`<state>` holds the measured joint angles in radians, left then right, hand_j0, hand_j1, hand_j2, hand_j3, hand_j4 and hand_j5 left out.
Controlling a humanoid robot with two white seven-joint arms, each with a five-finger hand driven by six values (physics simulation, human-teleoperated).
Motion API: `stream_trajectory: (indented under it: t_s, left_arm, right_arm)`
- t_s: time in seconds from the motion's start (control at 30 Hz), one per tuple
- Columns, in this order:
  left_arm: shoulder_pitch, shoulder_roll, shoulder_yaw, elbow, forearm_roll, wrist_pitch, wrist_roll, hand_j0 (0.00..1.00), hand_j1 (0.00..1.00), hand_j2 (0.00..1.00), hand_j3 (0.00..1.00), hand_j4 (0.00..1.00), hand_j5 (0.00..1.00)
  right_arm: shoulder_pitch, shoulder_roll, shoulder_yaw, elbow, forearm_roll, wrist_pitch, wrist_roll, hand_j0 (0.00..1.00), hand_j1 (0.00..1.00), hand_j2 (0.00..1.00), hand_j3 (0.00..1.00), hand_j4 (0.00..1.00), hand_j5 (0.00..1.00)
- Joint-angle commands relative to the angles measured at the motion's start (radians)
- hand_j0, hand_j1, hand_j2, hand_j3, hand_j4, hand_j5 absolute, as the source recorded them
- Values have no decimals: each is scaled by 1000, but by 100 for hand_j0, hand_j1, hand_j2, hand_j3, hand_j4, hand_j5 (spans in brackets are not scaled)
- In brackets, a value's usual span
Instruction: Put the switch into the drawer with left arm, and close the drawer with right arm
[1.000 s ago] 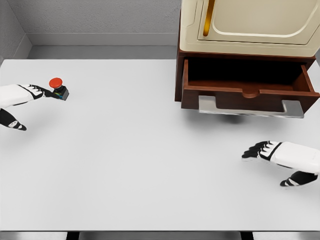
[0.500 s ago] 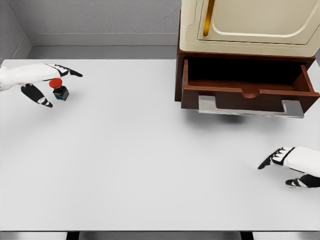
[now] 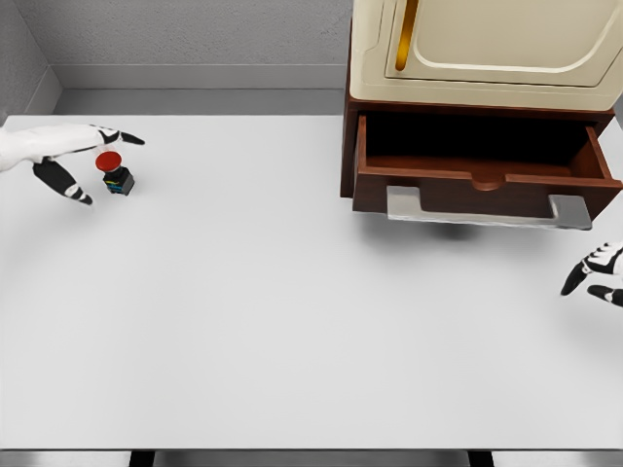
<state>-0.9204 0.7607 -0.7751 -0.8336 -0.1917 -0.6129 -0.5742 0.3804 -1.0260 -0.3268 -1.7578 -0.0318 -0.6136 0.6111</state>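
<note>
Red-capped and dark-bodied, the switch (image 3: pixel 114 172) stands on the white table (image 3: pixel 253 321) near its far left corner, right under my left hand (image 3: pixel 60 148). My fingers (image 3: pixel 122 135) are stretched out over the top of the red button, while my thumb (image 3: pixel 66 182) hangs down on the near left side of it, apart from the body. So my hand is spread around the switch; whether any finger touches the cap I cannot tell. Well away across the table, the brown wooden drawer (image 3: pixel 484 170) stands pulled out from under the cream cabinet (image 3: pixel 487 49), its grey handle (image 3: pixel 487 207) facing me. My right hand (image 3: pixel 596 271) shows only at the right edge, below the drawer front; I cannot tell how it is held.
</note>
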Motion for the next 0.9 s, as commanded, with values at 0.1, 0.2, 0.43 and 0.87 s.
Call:
stream_trajectory:
  t_s: [0.1,0.2,0.43,0.87]
  left_arm:
    - [-2,-12,5,51,2,2,1,95,95,95,95,95,95]
    - [-9,-49,5,114,-5,2,1,93,93,93,93,93,93]
    - [-37,-110,5,215,-14,2,1,93,93,93,93,93,93]
    - [-40,-109,7,223,-18,2,1,67,67,67,67,67,67]
  right_arm:
    - [-3,-3,0,-2,-11,3,0,48,48,48,48,48,48]
    - [-9,-5,8,-2,-11,3,0,48,48,48,48,48,48]
    - [-17,-6,20,-2,-11,3,0,48,48,48,48,48,48]
    - [-64,-36,72,-2,-11,3,0,49,49,49,49,49,49]
